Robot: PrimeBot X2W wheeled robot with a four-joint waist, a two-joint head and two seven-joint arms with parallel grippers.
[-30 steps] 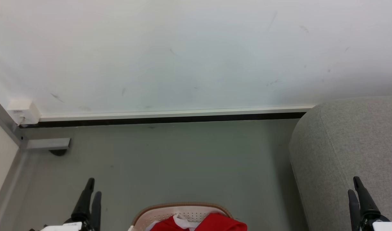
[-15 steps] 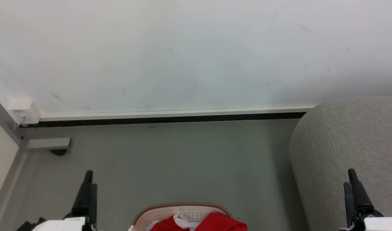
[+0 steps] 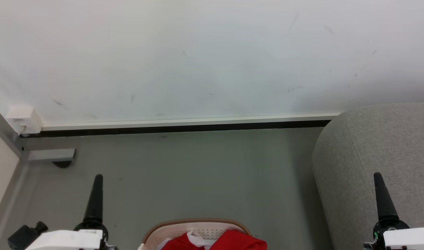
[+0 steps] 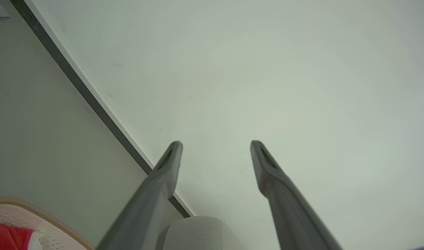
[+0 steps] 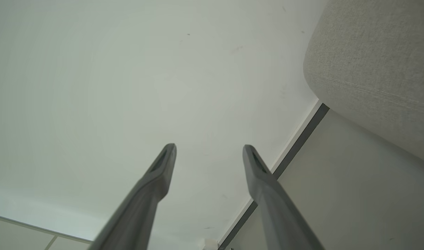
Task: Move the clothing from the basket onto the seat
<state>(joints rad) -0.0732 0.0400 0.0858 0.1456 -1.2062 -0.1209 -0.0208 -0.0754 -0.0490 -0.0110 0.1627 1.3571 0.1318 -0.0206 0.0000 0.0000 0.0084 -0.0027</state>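
Red clothing (image 3: 232, 242) with a white band lies in the cream basket (image 3: 174, 230) with a tan rim, at the bottom middle of the head view. The basket's corner (image 4: 28, 222) and a bit of red clothing (image 4: 5, 238) also show at the lower left of the left wrist view. The grey seat (image 3: 382, 156) rises at the right. My left gripper (image 3: 97, 178) is at the lower left, off to the basket's left, open and empty (image 4: 215, 146). My right gripper (image 3: 376, 177) stands in front of the seat (image 5: 375, 59), open and empty (image 5: 208, 149).
A white wall (image 3: 198, 55) with a dark baseboard (image 3: 184, 129) runs across the back. A grey floor (image 3: 198, 173) lies between wall and basket. A small white box (image 3: 23, 119) and a grey metal bracket (image 3: 50, 155) sit in the left corner.
Both grippers have risen in the head view and turned, so each now shows as a single narrow finger edge-on. The basket and seat have stayed put.
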